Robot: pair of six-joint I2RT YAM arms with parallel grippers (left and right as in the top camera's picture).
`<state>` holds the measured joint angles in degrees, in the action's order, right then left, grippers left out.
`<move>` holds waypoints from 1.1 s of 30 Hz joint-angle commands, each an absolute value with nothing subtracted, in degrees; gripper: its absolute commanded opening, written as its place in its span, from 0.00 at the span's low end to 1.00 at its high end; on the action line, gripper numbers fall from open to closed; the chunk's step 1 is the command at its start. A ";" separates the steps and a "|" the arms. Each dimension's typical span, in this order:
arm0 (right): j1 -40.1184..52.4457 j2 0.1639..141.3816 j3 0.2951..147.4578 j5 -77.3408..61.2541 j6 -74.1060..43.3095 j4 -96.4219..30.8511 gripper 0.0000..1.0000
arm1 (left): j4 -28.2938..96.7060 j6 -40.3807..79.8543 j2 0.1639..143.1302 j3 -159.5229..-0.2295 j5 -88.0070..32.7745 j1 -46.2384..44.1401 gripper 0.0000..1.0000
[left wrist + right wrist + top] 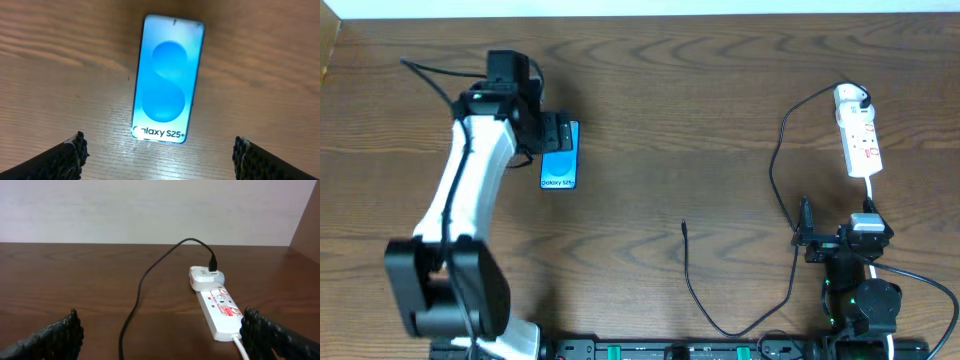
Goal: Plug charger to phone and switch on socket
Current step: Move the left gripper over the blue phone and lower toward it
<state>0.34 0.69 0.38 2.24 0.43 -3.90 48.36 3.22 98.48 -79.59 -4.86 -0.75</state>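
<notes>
step in hand: we judge the task at its opening; nothing is joined to the phone (167,80) yet.

- left tool (159,149): hangs above the phone's lower end, released, jaws spread wide, nothing between them.
- right tool (161,325): released and empty, facing the socket (220,312) from near its cord end.
- phone: slim, flat rectangle, dark rim, glossy blue screen with darker rounded shapes, lying face up on the left of the tabletop (650,90).
- charger (773,175): thin, limp black cable running in loose curves; its white plug (205,278), a rounded block, sits in the far end of the socket; its tip (684,228) lies loose mid-tabletop, well apart from the phone.
- socket: long white plastic strip with red marks, on the right side; we cannot tell the switch position.
- tabletop: dark wood grain, matte.

next move, as we judge it: pick up the small tip, a fine pinch on a slender, floppy thing, and carry it to the phone's port.
</notes>
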 commanded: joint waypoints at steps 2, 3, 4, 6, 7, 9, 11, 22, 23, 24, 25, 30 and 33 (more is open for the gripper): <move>0.84 0.32 0.32 2.66 -0.19 -4.10 0.99 | 49.21 3.73 104.38 -80.53 -5.41 -0.45 0.94; 0.84 0.32 0.32 2.66 -0.19 -4.10 0.99 | 49.21 3.75 105.80 -80.49 -5.45 -0.45 0.94; 0.84 0.32 0.32 2.66 -0.19 -4.10 0.99 | 49.25 3.75 106.52 -80.49 -5.50 -0.45 0.94; 0.84 0.32 0.32 2.66 -0.19 -4.10 0.99 | 49.32 3.73 107.66 -80.49 -6.48 -0.45 0.94; 0.84 0.32 0.32 2.66 -0.19 -4.10 0.99 | 49.47 3.73 108.14 -80.47 -7.68 -0.45 0.88; 0.84 0.32 0.32 2.66 -0.19 -4.10 0.99 | 49.01 3.75 108.36 -80.44 -8.19 -0.45 0.69; 0.84 0.32 0.32 2.66 -0.19 -4.10 0.99 | 48.80 3.79 108.36 -80.44 -8.43 -0.45 0.99; 0.84 0.32 0.32 2.66 -0.19 -4.10 0.99 | 49.98 4.10 108.57 -86.85 -6.24 1.08 0.98; 0.84 0.32 0.32 2.66 -0.19 -4.10 0.99 | 50.52 3.73 108.79 -87.83 -5.63 1.13 0.98; 0.84 0.32 0.32 2.66 -0.19 -4.10 0.99 | 51.86 2.85 109.60 -89.97 -5.08 1.13 0.98; 0.84 0.32 0.32 2.66 -0.19 -4.10 0.99 | 52.99 2.37 110.52 -91.70 -4.99 1.10 0.98; 0.84 0.32 0.32 2.66 -0.19 -4.10 0.99 | 59.81 0.40 120.11 -103.07 -4.69 1.10 0.98; 0.84 0.32 0.32 2.66 -0.19 -4.10 0.99 | 59.48 0.23 122.61 -103.28 -4.82 1.08 0.98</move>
<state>0.34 0.69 0.38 2.24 0.45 -3.88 58.76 1.69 119.92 -102.21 -5.61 0.93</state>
